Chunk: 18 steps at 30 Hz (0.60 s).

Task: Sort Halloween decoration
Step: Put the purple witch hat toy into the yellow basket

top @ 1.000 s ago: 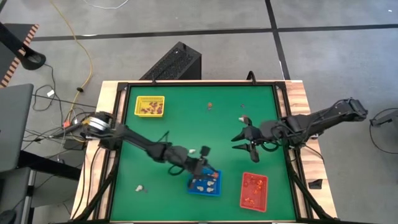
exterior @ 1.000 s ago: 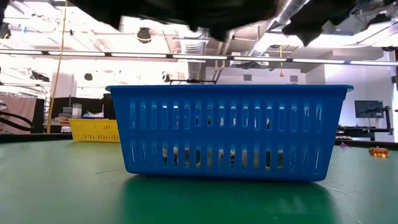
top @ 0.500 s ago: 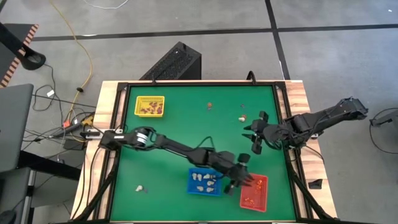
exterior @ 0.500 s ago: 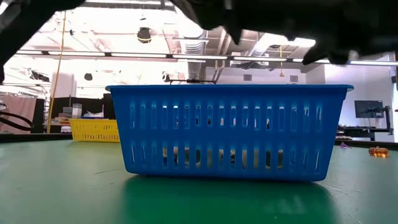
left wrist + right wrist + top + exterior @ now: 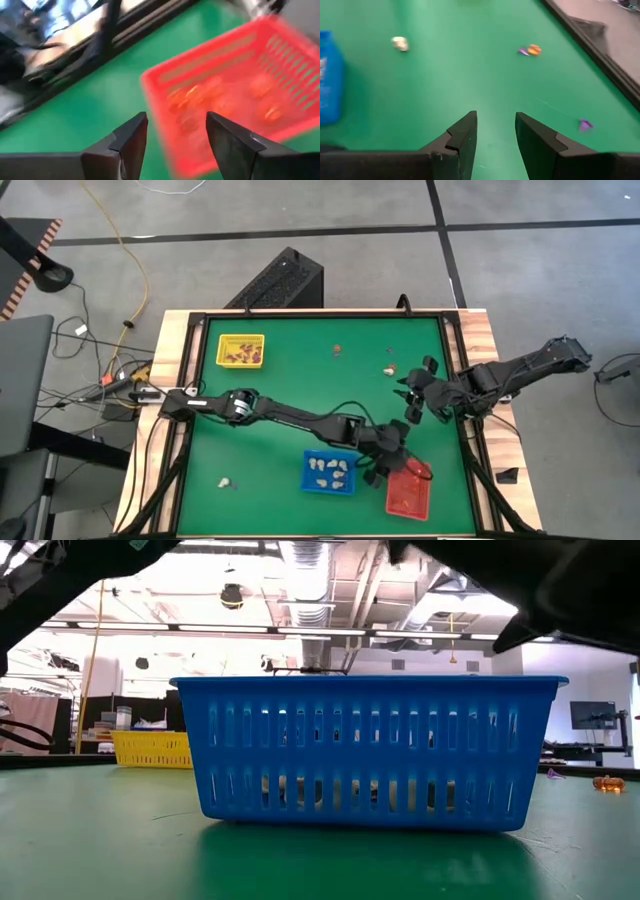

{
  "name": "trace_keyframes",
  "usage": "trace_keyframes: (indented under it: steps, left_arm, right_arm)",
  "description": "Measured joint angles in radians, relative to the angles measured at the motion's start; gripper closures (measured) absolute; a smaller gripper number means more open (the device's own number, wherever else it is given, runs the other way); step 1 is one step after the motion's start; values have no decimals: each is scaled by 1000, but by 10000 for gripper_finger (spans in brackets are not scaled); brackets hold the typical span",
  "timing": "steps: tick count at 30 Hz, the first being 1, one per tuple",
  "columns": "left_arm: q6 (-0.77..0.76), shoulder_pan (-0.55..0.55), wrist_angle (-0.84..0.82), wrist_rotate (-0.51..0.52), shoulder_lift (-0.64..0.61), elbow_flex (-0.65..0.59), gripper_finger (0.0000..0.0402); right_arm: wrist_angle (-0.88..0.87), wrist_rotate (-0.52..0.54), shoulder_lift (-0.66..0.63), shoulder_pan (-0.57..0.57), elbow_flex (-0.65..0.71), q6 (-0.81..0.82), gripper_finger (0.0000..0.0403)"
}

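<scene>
Red tray [image 5: 407, 491] of orange trinkets [image 5: 222, 102] under part-open left tool [image 5: 175, 132]; whitish trinkets [image 5: 331, 470] in blue tray [image 5: 328, 487].

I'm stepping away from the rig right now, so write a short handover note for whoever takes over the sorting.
Left gripper: open, empty, at the red tray.
Right gripper: open, empty, over the mat on the right.
Done: orange pieces in the red tray, whitish ones in the blue tray, dark ones in the yellow tray.
Left: loose trinkets on the mat.
</scene>
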<state>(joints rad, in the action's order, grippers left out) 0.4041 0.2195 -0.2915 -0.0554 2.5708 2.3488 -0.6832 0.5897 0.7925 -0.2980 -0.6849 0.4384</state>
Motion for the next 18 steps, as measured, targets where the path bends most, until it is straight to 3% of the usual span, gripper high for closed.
trace_keyframes:
  steps: [3, 8, 12, 15, 18]
  left_arm:
    - [63, -4, -127, 139, -78, -42, 208]
    - [134, -21, -519, 531, -192, -48, 212]
    - [18, -75, -833, 570, -293, -49, 216]
    - [-111, -148, -1067, 544, -368, -52, 222]
    - [-217, -248, -1198, 513, -469, -144, 228]
  right_arm:
    - [-24, 44, -4, 30, 0, 89, 239]
    - [-89, 42, 24, 150, 0, 201, 239]
    - [-88, 36, 77, 319, 0, 239, 239]
    - [-90, -59, 125, 466, 0, 281, 239]
    - [-60, -159, 173, 615, -1, 280, 239]
